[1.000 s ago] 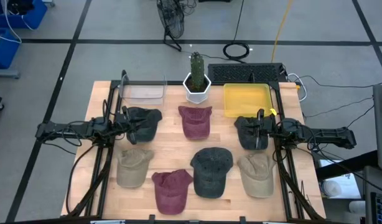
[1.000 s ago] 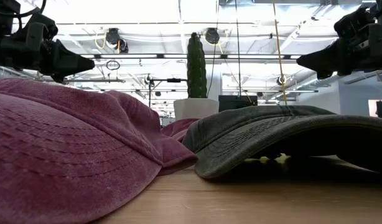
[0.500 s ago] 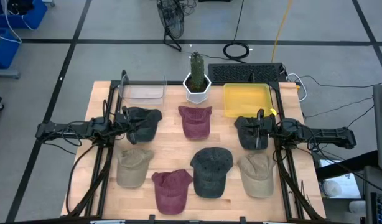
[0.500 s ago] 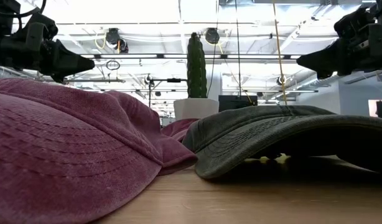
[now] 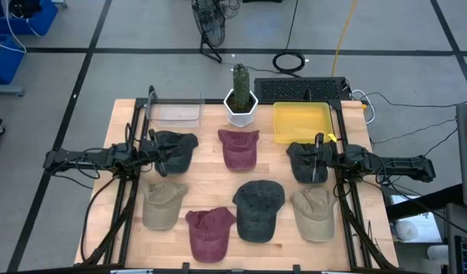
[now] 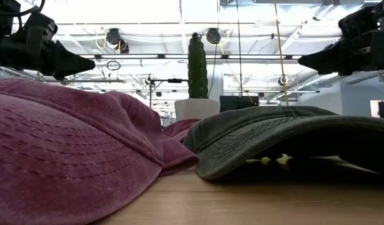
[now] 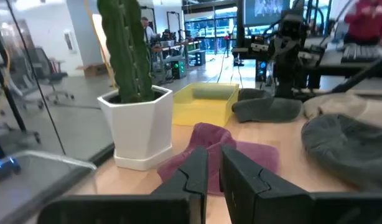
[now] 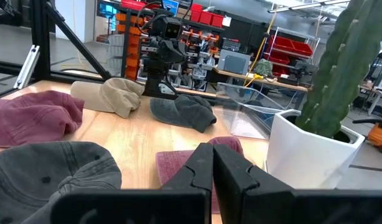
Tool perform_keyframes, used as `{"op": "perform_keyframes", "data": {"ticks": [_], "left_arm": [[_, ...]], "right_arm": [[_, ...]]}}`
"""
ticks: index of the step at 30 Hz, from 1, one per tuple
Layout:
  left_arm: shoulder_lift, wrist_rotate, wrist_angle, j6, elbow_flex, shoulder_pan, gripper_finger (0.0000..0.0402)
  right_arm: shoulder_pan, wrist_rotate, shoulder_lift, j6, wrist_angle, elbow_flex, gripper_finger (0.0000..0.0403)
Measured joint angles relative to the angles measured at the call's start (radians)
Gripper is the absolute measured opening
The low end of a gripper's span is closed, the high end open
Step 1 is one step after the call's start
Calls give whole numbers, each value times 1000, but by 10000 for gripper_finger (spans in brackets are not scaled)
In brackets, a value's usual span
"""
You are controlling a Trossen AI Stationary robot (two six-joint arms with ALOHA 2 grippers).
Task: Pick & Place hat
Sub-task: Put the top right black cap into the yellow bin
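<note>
Several caps lie crown-up on the wooden table. A dark cap [image 5: 176, 150] lies under my left gripper [image 5: 165, 155], and another dark cap [image 5: 303, 161] lies under my right gripper [image 5: 314, 162]. A maroon cap [image 5: 239, 148] sits between them, with a charcoal cap [image 5: 258, 207], two tan caps [image 5: 163, 204] [image 5: 315, 213] and a second maroon cap [image 5: 209, 233] nearer the near edge. The right gripper is shut, the left slightly open, and both hover well above the table, as the low view shows for the left gripper [image 6: 82, 63] and the right gripper [image 6: 308, 60]. Neither touches a cap.
A clear tray [image 5: 176, 113] and a yellow tray [image 5: 302, 122] sit along the far edge, with a potted cactus [image 5: 240, 96] in a white pot between them. A black keyboard-like box [image 5: 302, 88] lies behind the yellow tray. Bare wood shows between the caps.
</note>
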Motion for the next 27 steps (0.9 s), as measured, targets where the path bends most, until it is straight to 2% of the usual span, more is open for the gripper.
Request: {"op": "perform_keyframes", "data": {"ticks": [10,15,19,22,27], "left_arm": [[0,0,0,21,0,0,47],[0,0,0,12,0,0,47],[0,1,0,-109,0,0,47],[0,2,0,-191,0,0,47],[0,4,29,-242,0,0,47]], "right_arm": [[0,0,0,5,0,0,0],[0,0,0,221,0,0,0],[0,0,0,404,1,0,0],[0,0,0,448,32,0,0],[0,-2,0,500,92,0,0]]}}
